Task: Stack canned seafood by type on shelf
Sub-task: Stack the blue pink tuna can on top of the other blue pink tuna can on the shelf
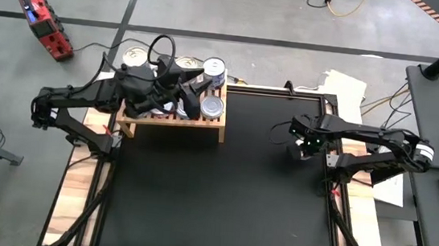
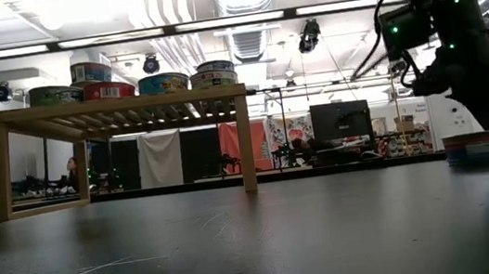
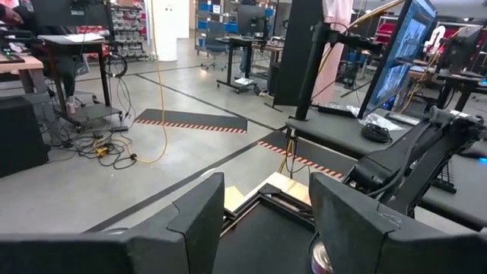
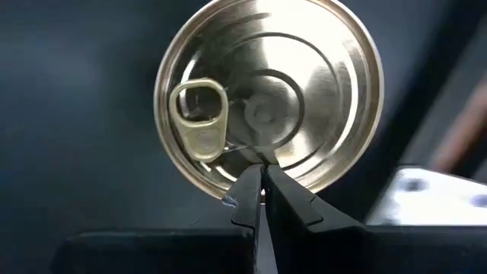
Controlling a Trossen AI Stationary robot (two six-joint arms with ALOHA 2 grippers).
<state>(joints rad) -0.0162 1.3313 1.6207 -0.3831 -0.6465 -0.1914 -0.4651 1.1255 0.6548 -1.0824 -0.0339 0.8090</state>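
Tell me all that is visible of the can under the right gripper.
The can is a small round tin with a shiny silver lid, ringed by concentric ridges, and a pull-tab lying flat near its rim. It stands upright on the black table, on the right side, far from the shelf. The right gripper, fingers shut, is right above its lid; contact cannot be told.

From above, the left arm (image 1: 138, 83) covers most of the shelf (image 1: 211, 123), partly hiding several cans on it. In the left wrist view, a can (image 3: 323, 259) is cut off by the frame edge. In the low view, the right arm (image 2: 468, 53) is just above a can (image 2: 477, 146) on the tabletop (image 2: 240, 250); its label is unreadable.
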